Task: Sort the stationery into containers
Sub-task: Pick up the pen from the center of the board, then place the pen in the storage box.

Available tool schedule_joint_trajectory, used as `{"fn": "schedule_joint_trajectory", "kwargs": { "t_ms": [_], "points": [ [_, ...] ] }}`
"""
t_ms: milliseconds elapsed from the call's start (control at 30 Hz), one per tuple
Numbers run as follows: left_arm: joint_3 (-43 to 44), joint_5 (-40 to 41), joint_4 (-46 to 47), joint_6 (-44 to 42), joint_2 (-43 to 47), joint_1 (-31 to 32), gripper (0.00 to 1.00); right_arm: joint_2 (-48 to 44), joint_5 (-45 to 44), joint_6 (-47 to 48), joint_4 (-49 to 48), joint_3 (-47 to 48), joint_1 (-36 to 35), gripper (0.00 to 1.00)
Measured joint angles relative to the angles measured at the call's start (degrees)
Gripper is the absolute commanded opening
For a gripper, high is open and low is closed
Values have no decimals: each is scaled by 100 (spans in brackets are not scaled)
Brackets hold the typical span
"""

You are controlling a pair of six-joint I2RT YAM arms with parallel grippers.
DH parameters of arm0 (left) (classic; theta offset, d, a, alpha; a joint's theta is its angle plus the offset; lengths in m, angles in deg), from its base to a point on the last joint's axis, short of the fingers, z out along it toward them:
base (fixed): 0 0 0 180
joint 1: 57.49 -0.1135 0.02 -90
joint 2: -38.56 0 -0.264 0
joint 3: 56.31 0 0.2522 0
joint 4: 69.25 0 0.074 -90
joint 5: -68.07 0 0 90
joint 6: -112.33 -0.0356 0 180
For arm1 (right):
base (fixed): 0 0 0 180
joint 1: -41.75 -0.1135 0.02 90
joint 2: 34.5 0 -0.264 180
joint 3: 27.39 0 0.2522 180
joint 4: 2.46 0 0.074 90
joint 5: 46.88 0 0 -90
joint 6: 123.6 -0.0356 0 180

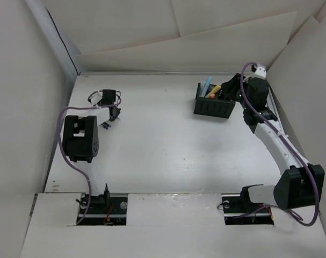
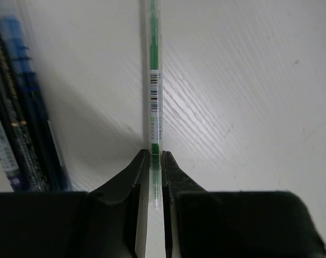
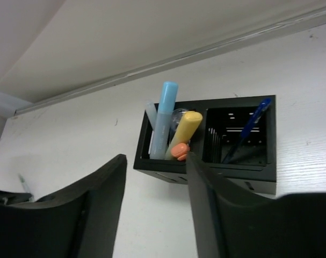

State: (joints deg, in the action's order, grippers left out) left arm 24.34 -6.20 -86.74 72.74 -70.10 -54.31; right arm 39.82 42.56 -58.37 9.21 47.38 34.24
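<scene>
While left gripper [image 2: 156,157] pinches a green pen [image 2: 154,102] (barcoded), right gripper [image 3: 156,158] gapes.

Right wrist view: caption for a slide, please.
Right gripper open before the organizer: light-blue marker, yellow marker left; blue pen right.

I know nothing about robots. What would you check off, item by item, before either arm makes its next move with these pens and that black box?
1. Left gripper shut on the thin green pen with a barcode label: ok.
2. Held pen lifted off the white table: not yet.
3. Loose blue and dark pens lie apart from the held pen: ok.
4. Right gripper open, nothing between its jaws: ok.
5. Black slotted two-compartment organizer box standing upright: ok.
6. Room to spare: one compartment holds only a single blue pen: ok.
</scene>
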Motion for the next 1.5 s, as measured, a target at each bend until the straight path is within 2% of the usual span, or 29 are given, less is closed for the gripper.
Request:
{"fn": "schedule_joint_trajectory", "kwargs": {
  "t_ms": [333, 433, 700, 1000, 1300, 1500],
  "points": [
    [-778, -901, 1189, -238, 702, 422, 0, 643, 452, 105, 4, 354, -640, 82],
    [-964, -1117, 1639, -400, 817, 820, 0, 1038, 595, 125, 2, 586, -1034, 87],
    [-1773, -1727, 2721, -1062, 1266, 2238, 0, 1952, 1182, 149, 2, 1099, -1661, 91],
    [-2146, -2420, 3467, -1635, 1941, 2771, 0, 2643, 1561, 144, 20, 1298, -1937, 89],
    [-2420, -3042, 3821, -1799, 2065, 2826, 0, 2745, 1624, 46, 42, 1298, -2223, 71],
    [-2522, -3189, 3869, -1856, 2070, 3003, 0, 2745, 1665, -79, 15, 1285, -2221, 66]
  ]
}}
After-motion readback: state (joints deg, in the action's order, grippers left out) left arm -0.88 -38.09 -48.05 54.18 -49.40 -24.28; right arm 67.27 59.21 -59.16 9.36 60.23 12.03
